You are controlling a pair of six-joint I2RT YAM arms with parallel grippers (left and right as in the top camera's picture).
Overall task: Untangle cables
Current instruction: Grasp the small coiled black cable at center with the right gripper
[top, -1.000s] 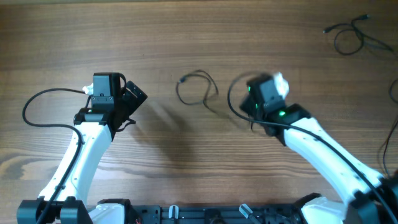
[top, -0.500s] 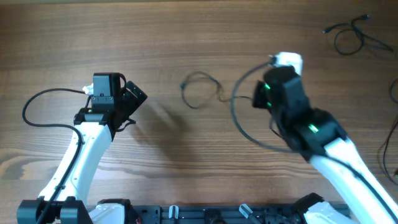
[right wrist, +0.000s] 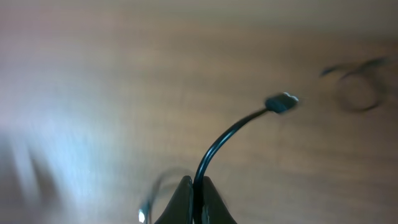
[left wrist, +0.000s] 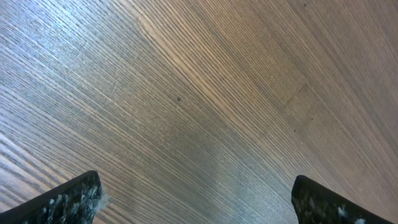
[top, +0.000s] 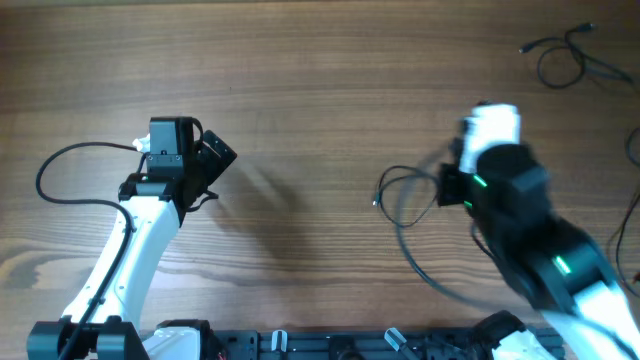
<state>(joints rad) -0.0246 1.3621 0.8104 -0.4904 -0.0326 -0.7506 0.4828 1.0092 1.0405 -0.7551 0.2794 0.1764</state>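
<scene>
Overhead view: right gripper (top: 447,186) over the right half of the worktop (top: 320,60), heavily motion-blurred. Held cable (top: 392,184) trailing from the jaws toward picture left as a thin slack loop. Long axis of the loop roughly left–right across the worktop, one small end at its far left. Cannot tell from this view whether the loop touches the wood. Thicker arm wire (top: 425,270) curving below the loop and running down toward the arm base.

Right wrist view: jaws pinched narrow on the held cable (right wrist: 211,152), fingers meeting at bottom centre. Cord leaving the pinch upward, then bending up and to the right, ending in a small dark plug (right wrist: 282,102) that points right. Faint blurred arc at lower left beside the jaws; cannot tell whether it belongs to the same cord.

Loose cables (top: 560,55) at the far right corner of the worktop, well apart from the held cable: one small loop with thin tails running out left and right. Same loose cables (right wrist: 356,87) blurred at upper right of the right wrist view.

Left gripper (top: 212,160) over the left half of the worktop, well apart from every cable. Left wrist view: jaws wide, dark fingertips (left wrist: 68,200) at the two lower corners, wood grain between them.
</scene>
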